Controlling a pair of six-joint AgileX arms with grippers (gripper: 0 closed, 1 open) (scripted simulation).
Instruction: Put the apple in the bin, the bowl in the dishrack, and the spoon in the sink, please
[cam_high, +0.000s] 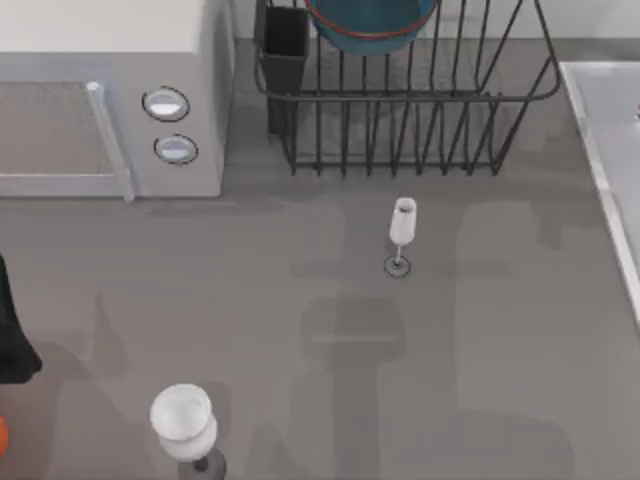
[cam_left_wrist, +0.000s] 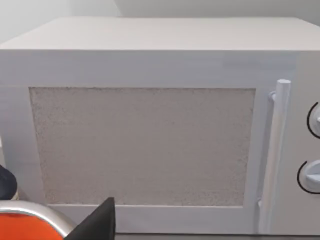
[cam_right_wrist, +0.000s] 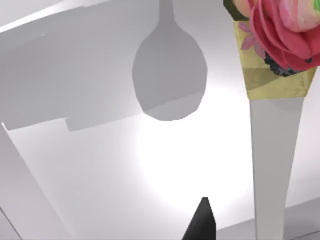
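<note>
you've got a plain grey tabletop (cam_high: 500, 330), white microwave (cam_high: 110, 90) back left; soft shadows, pale wall (cam_left_wrist: 90, 7) behind

Layout, seen from above.
Microwave (cam_high: 110, 90) at the table's far left; dishrack (cam_high: 410, 95) just to its right, along the far edge. Utensil cup (cam_high: 285, 45) sits in the dishrack's left corner, on the microwave side. Bowl (cam_high: 372, 22) rests in the dishrack, behind the front bars, right of the cup. Sink (cam_high: 612, 130) at the table's right edge, well apart from the microwave. Small wine glass (cam_high: 401, 232) stands upright on the table (cam_high: 480, 360), in front of the dishrack, near the middle. Larger wine glass (cam_high: 185, 425) stands at the near left, in front of the microwave, well apart from the small one.
</note>
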